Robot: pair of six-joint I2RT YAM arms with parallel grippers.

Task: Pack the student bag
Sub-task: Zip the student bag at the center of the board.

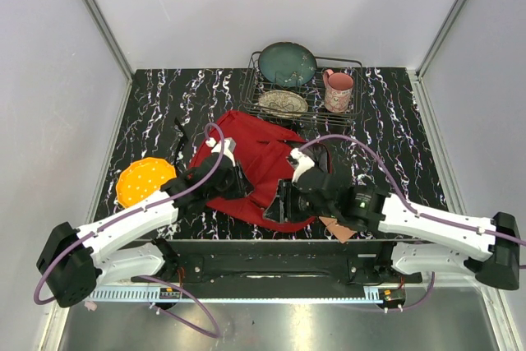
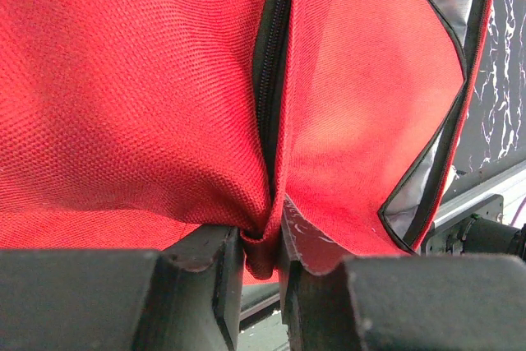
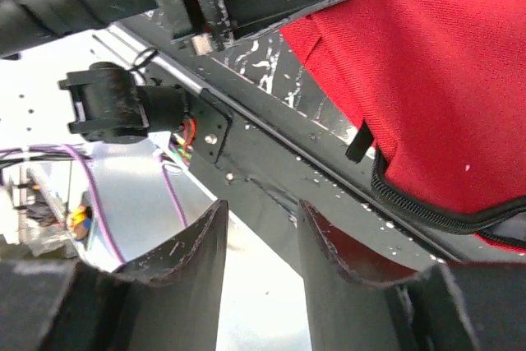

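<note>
The student bag (image 1: pixel 259 162), red fabric with black zipper trim, lies slumped at the middle of the table. My left gripper (image 1: pixel 233 178) is at the bag's left side. In the left wrist view it (image 2: pixel 263 262) is shut on a fold of red fabric beside the zipper (image 2: pixel 271 63), and a flap with grey lining (image 2: pixel 427 195) hangs to the right. My right gripper (image 1: pixel 287 199) sits at the bag's near edge. The right wrist view shows it (image 3: pixel 261 223) open and holding nothing, with the bag (image 3: pixel 436 71) and its zipper (image 3: pixel 427 218) up to the right.
A wire dish rack (image 1: pixel 251 92) at the back holds a dark plate (image 1: pixel 287 63), a patterned plate (image 1: pixel 282 103) and a pink mug (image 1: pixel 338 90). An orange dotted disc (image 1: pixel 145 180) lies at the left. A thin black object (image 1: pixel 181 133) lies near the bag. Something brown (image 1: pixel 337 228) peeks from under the right arm.
</note>
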